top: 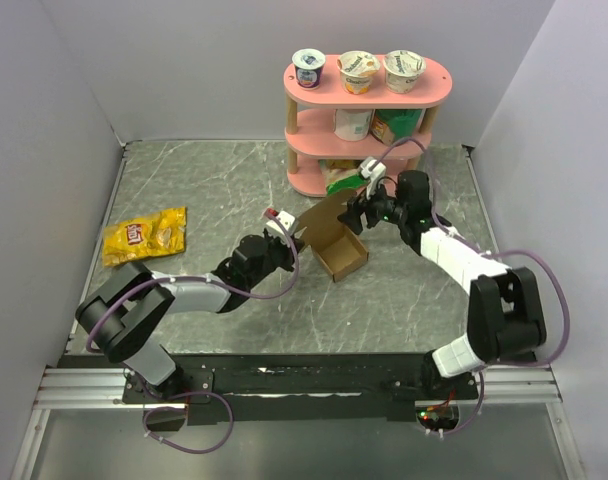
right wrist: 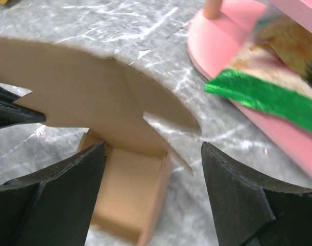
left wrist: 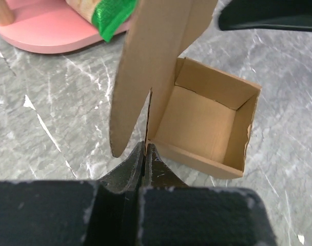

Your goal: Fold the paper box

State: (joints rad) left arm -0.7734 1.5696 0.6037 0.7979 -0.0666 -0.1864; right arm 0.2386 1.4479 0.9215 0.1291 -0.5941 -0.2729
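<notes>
The paper box (top: 342, 255) is brown cardboard, an open square tray on the table's middle with its tall lid flap (top: 327, 214) standing up. In the left wrist view the box (left wrist: 199, 128) lies just ahead, and my left gripper (left wrist: 146, 147) is shut on the side edge of its raised lid flap (left wrist: 145, 61). My left gripper (top: 288, 236) sits at the box's left side. My right gripper (top: 365, 208) hovers at the flap's right, jaws open. In its own view the open right gripper (right wrist: 153, 154) straddles the flap's edge (right wrist: 94, 97) above the box interior (right wrist: 128, 195), touching nothing.
A pink three-tier shelf (top: 434, 88) stands behind the box, with yogurt cups (top: 358, 70) on top and packets below. A green packet (right wrist: 269, 97) sticks out of its bottom tier close to my right gripper. A yellow snack bag (top: 145, 235) lies far left.
</notes>
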